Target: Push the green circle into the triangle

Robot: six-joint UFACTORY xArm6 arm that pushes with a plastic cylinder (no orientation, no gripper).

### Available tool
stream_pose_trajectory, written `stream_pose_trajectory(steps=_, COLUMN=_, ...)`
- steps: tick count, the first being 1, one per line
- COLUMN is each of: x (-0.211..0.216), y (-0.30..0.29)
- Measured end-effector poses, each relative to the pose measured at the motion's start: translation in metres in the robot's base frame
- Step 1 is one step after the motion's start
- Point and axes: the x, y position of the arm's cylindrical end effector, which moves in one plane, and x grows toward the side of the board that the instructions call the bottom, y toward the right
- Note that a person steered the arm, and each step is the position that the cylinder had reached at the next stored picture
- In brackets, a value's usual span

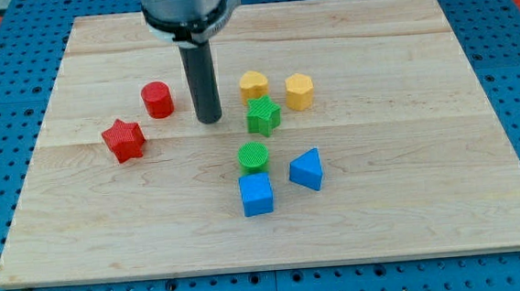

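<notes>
The green circle (252,155) lies a little toward the view's bottom of the worktop's middle, roughly midway between the view's left and right edges of the wooden board (410,190). Directly toward the view's bottom of it, touching or nearly touching, sits the blue cube (256,194); which of the two it is cannot be told. The blue triangle (307,170) stands just beside the circle on the view's right, apart from it by a narrow strip of bare wood, and slightly nearer the view's bottom edge. Toward the view's top of the circle is the green star (262,115), close but not touching. Beyond it, nearer the top edge, the yellow heart (254,84) sits just above the star, with the yellow hexagon (299,91) beside it on the view's right. My tip (209,120) rests on the board just to the view's left of the green star, well toward the top of the green circle and clear of it; the rod carries no fingers, so there is nothing to open or close. Farther toward the view's left edge stand the red cylinder (157,99) and, nearer the left edge still, the red star (123,140).
</notes>
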Motion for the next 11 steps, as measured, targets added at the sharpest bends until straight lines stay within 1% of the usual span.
stream_pose_trajectory(steps=1, x=0.001, y=0.034)
stream_pose_trajectory(steps=2, x=0.038, y=0.068)
stream_pose_trajectory(steps=3, x=0.05, y=0.114)
stream_pose_trajectory(steps=4, x=0.07, y=0.073)
stream_pose_trajectory(steps=5, x=0.076, y=0.017)
stream_pose_trajectory(steps=6, x=0.076, y=-0.054)
stream_pose_trajectory(steps=7, x=0.117, y=-0.051)
stream_pose_trajectory(steps=8, x=0.096, y=0.032)
stream_pose_trajectory(steps=9, x=0.085, y=0.112)
stream_pose_trajectory(steps=10, x=0.081, y=0.126)
stream_pose_trajectory(steps=11, x=0.092, y=0.156)
